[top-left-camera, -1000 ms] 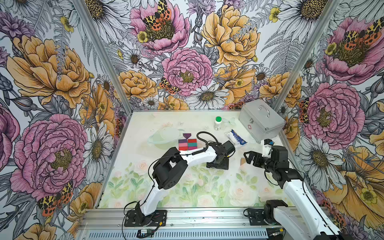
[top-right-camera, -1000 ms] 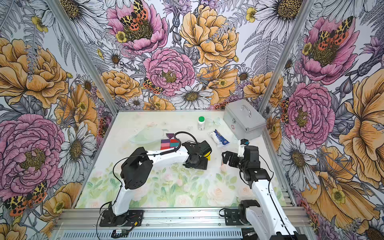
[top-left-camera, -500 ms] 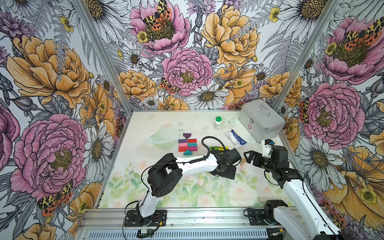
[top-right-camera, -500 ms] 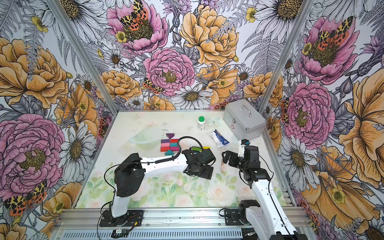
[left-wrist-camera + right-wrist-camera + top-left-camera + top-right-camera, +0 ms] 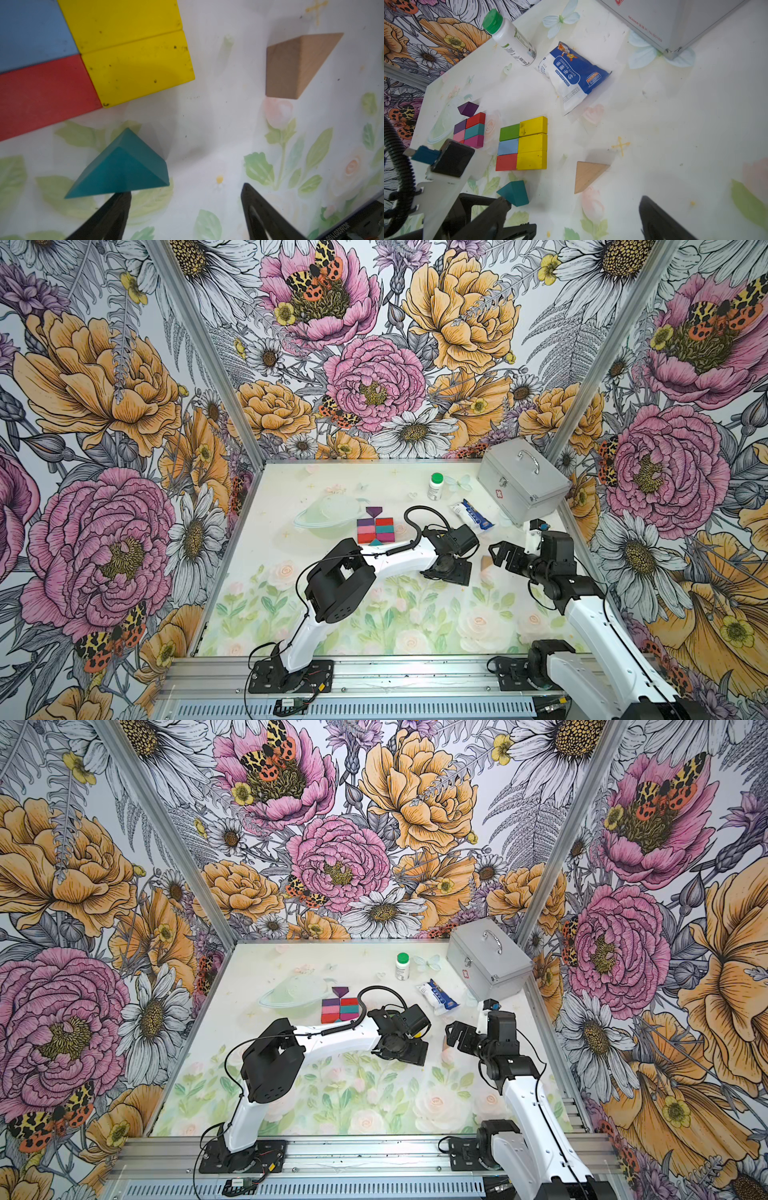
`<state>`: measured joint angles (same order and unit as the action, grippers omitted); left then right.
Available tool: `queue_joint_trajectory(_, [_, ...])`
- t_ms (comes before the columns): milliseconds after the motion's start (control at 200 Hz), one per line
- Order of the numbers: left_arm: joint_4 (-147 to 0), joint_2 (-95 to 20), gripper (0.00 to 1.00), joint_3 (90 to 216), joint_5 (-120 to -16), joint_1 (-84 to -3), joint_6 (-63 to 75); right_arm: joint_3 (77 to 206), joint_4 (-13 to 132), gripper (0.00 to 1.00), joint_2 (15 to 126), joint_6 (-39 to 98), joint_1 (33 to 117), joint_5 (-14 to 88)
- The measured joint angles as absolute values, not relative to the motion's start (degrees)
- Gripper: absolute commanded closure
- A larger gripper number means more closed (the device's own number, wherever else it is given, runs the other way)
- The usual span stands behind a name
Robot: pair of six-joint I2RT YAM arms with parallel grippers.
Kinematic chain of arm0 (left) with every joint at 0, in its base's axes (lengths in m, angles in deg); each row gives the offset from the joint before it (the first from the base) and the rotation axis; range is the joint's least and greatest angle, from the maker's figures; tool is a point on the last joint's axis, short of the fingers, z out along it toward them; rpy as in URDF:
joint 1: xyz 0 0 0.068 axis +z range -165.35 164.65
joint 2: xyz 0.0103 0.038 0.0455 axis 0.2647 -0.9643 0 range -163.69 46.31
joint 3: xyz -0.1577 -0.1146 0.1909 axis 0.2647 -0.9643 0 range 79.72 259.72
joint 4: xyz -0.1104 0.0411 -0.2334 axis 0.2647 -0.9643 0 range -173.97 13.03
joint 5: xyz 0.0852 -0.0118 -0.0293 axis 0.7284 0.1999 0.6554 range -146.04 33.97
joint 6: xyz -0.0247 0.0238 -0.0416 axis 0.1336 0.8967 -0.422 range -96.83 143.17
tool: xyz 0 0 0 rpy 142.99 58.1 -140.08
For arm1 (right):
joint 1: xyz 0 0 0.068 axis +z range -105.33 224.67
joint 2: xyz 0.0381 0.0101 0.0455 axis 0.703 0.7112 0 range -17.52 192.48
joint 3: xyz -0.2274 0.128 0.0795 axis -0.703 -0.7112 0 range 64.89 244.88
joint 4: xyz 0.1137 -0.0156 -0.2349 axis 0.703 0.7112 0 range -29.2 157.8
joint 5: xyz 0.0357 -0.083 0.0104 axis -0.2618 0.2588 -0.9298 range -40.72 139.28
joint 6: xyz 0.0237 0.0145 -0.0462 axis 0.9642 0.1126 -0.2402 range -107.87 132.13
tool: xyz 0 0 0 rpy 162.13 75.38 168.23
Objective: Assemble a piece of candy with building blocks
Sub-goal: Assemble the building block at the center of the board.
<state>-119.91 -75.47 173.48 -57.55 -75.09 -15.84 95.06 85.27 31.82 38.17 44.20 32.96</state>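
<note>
Several building blocks form a joined red, pink, purple, teal and magenta rectangle [image 5: 375,529], with a purple triangle [image 5: 373,511] behind it and a teal triangle [image 5: 377,543] in front. A second slab of yellow, green, blue and red blocks [image 5: 522,143] lies beside it, under the left arm in both top views. My left gripper [image 5: 186,193] is open and empty over the mat; another teal triangle [image 5: 122,168] lies just ahead of one fingertip. A tan triangle [image 5: 586,174] lies apart, between the two grippers. My right gripper [image 5: 573,204] is open and empty, low near the tan triangle [image 5: 486,562].
A white bottle with a green cap [image 5: 435,486] and a blue-and-white packet [image 5: 471,514] lie behind the grippers. A silver metal case [image 5: 521,485] stands at the back right corner. A pale green print on the mat lies left of the blocks.
My left gripper has moved a little toward the front and right, away from the assembled rectangle, uncovering the teal triangle in front of it, then partly back, covering most of the triangle again. The right arm has not moved.
</note>
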Motion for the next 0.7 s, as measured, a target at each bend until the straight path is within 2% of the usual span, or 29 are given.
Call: queue_joint_trajectory(701, [-118.9,-78.3,0.16,177.2,-59.5,-73.9,-15.8,95.1,85.4,0.00,32.5,37.5,41.0,32.4])
